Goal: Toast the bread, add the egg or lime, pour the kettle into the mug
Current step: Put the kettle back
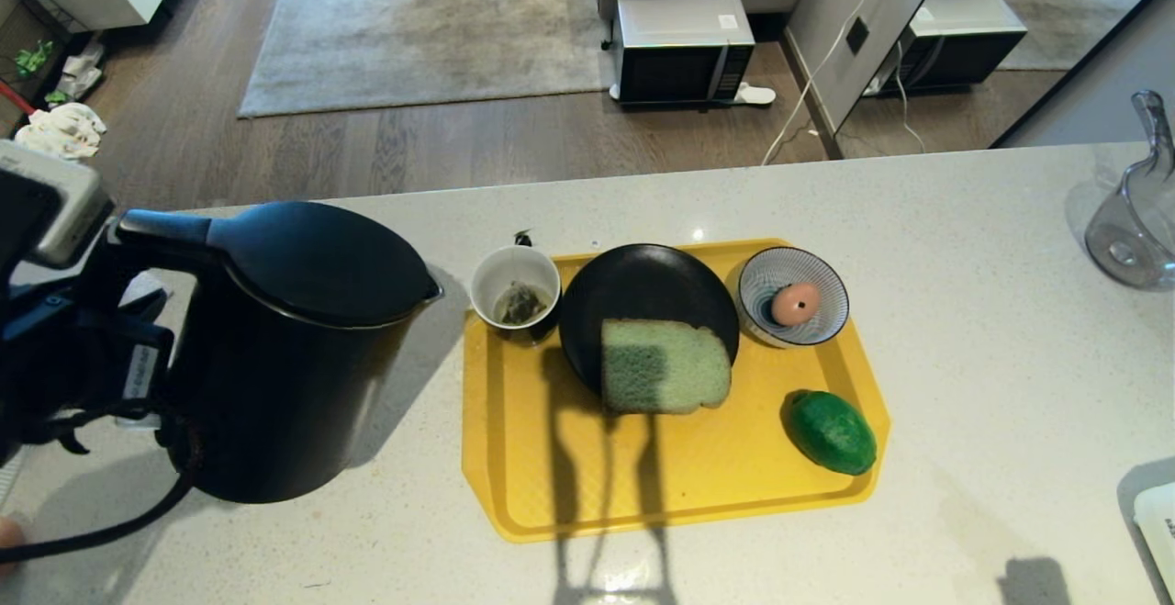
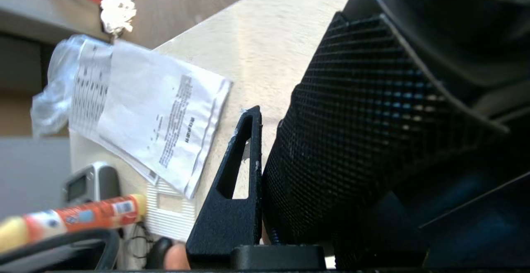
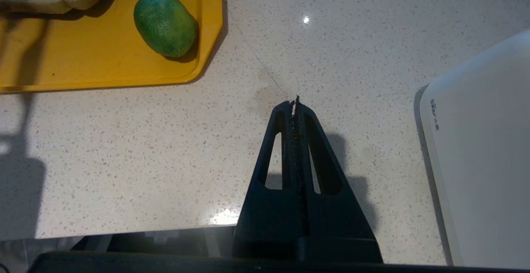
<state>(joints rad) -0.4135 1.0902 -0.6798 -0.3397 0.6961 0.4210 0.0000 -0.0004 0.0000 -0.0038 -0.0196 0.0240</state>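
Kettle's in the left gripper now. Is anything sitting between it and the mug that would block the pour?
Nothing visible does. The kettle stands left of the yellow tray, its spout facing the mug at the tray's far-left corner, with only bare counter between them. The black plate lies right of the mug.

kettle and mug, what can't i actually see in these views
- Kettle: its handle is partly hidden in the head view by the left arm; the left wrist view shows only a close dark body.
- Left gripper: one of its fingers shows; the kettle covers the other.
- Mug: a tea bag lies inside; any water is too hard to tell.
- Glass jug: cut by the head view's edge.
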